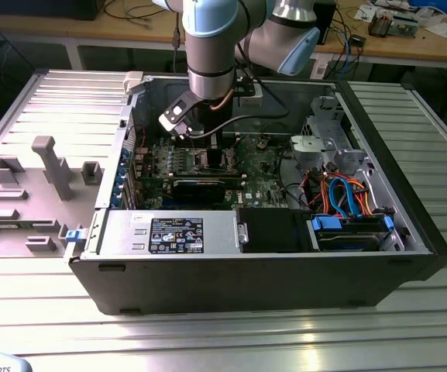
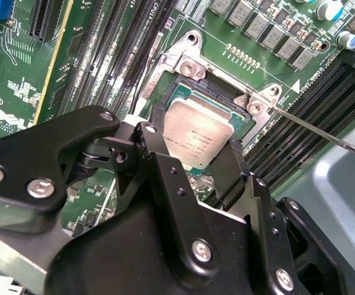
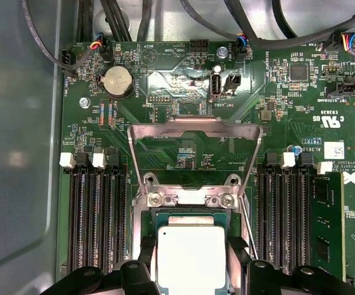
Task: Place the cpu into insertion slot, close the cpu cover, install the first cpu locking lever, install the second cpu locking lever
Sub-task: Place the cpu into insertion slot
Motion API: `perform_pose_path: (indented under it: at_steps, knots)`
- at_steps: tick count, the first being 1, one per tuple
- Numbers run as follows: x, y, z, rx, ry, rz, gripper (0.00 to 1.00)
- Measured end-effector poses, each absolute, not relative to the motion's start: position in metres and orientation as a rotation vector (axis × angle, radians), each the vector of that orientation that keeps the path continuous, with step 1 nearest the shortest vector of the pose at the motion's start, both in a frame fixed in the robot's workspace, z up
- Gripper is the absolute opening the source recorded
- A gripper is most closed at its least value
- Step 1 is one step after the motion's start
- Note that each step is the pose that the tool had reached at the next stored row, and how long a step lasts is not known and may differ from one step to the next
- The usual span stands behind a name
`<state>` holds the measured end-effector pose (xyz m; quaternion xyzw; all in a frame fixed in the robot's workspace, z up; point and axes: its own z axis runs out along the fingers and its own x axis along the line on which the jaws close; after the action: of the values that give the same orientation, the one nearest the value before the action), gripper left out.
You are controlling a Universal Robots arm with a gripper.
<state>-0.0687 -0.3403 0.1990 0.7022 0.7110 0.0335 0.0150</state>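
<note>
The cpu (image 3: 191, 257) (image 2: 197, 132), a small square chip with a silver-grey top, sits over the insertion slot (image 3: 192, 200) (image 2: 188, 61), whose silvery rim shows around it. My gripper (image 3: 192, 261) (image 2: 192, 136) is shut on the cpu, one black finger (image 3: 145, 261) on each side. I cannot tell whether the chip is fully seated. The cpu cover (image 3: 195, 130), a thin metal frame, stands flipped open beyond the slot. A thin locking lever (image 2: 325, 132) juts out from the slot's corner, unlatched. In the exterior view my gripper (image 1: 200, 147) reaches down into the computer case over the green board (image 1: 262, 167).
Long black memory slots (image 3: 97, 215) (image 3: 282, 215) flank the slot on both sides. Black cables (image 3: 257, 24) run along the board's edge. The case holds a power supply (image 1: 169, 232) and a drive cage (image 1: 339, 147). A grey fixture tray (image 1: 29, 186) lies beside the case.
</note>
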Motion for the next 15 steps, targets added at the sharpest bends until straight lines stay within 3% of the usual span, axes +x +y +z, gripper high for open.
perform_pose_path:
  at_steps: [15]
  knots:
    - [-0.0693,-0.3399,0.1971,2.207,2.192,0.105,0.54]
